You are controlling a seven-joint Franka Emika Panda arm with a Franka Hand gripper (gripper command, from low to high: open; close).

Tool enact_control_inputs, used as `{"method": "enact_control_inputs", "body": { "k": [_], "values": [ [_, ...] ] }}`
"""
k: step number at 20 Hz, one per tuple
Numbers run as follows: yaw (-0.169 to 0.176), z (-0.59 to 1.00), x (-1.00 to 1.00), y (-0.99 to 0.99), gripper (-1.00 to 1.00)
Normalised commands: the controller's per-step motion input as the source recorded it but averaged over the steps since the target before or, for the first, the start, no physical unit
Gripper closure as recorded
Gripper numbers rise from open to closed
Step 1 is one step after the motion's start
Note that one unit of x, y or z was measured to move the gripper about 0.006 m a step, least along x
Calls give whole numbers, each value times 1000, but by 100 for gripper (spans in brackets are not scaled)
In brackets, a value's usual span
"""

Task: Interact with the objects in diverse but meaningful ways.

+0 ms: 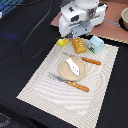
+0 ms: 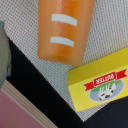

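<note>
Bread point(image 1: 78, 45), orange with two white slashes, lies at the placemat's point(image 1: 40, 80) far edge, between the yellow butter block point(image 1: 63, 42) and the blue carton point(image 1: 96, 44). Gripper point(image 1: 75, 34) hovers above it; jaws unseen, can't tell.

Exterior view looks obliquely down from a distance across the worktop point(image 1: 15, 45) and placemat point(image 1: 45, 80); wrist view faces straight down, close-up, both sharing the orange bread-like block point(image 1: 78, 46) and yellow printed rectangular block point(image 1: 63, 42).

Plate point(image 1: 80, 75), cutlery point(image 1: 70, 82), placemat point(image 1: 45, 82)
</note>
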Motion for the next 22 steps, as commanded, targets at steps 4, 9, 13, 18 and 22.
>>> {"method": "enact_control_inputs", "body": {
  "k": [4,9,13,18,22],
  "values": [
    [-13,-321,0,176,-100],
    [-13,-316,0,195,-100],
    [-13,-326,0,214,-100],
    [-13,-313,0,216,-100],
    [-13,-309,0,211,100]
  ]
}}
